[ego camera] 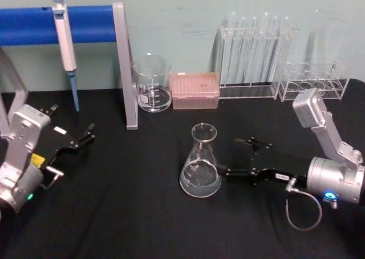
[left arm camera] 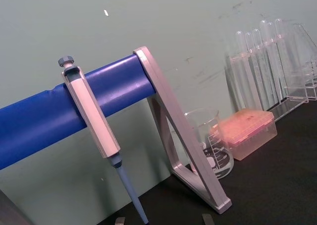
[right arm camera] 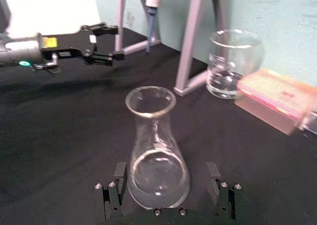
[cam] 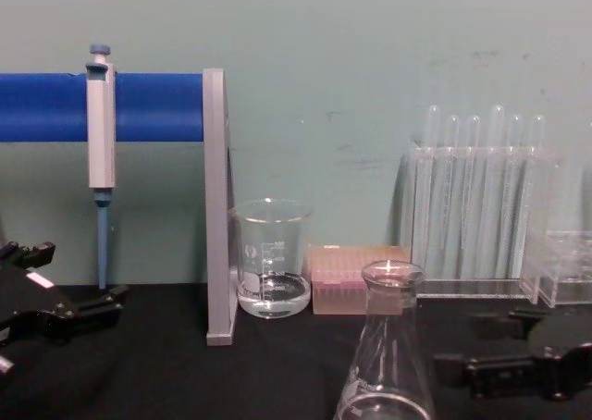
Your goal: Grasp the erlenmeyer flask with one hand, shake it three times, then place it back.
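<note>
One erlenmeyer flask [ego camera: 201,165] stands upright mid-worktop [ego camera: 125,213] in the head view, right claw [ego camera: 231,156] spread just to the right of its base; the left claw [ego camera: 85,136] idles far left, apparently parted. Right wrist view: open fingers [right arm camera: 111,193] stop short of the wide bottom. Thin, slick, breakable glass with little liquid; the narrower neck [cam: 388,318] in the chest view looks the safer hold.

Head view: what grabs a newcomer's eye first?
The erlenmeyer flask stands upright mid-table on the black cloth, with the right claw open just to the right of its base. Behind, a pipette hangs from the blue bar at back left. The left claw rests open at the left.
</note>
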Motion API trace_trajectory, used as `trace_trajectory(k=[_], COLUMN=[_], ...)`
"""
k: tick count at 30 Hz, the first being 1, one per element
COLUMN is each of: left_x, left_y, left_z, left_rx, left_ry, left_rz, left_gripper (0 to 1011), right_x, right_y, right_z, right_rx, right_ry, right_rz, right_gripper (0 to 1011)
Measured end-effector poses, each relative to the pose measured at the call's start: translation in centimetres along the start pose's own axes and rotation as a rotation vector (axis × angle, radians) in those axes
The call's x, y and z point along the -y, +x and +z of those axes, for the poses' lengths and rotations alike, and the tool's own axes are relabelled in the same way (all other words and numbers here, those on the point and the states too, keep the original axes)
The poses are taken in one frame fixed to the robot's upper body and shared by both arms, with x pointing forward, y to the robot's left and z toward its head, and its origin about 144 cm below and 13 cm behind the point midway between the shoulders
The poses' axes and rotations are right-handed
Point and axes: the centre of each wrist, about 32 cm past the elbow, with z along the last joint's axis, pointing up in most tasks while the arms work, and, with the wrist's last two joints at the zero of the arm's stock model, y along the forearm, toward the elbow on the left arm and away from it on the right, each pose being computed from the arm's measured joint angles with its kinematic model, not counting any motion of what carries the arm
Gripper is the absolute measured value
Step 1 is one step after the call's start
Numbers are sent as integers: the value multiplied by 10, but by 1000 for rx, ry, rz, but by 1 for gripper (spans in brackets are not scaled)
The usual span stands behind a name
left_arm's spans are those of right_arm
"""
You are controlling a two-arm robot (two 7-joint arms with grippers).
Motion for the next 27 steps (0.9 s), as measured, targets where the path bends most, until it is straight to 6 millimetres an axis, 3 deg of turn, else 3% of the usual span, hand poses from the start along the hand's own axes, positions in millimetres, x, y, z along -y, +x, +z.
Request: trace_trajectory(k=[9, 27], left_x=[0, 0], left_y=[0, 0], left_z=[0, 0], left_rx=[0, 0], left_ry=[0, 0], left_rz=[0, 0], left_gripper=[1001, 1001], right_x=[7, -12], right_y=[5, 0], right_z=[5, 14], right_rx=[11, 90], right_ry=[5, 220], right_rz=[-98, -397], right_gripper=[1003, 1003])
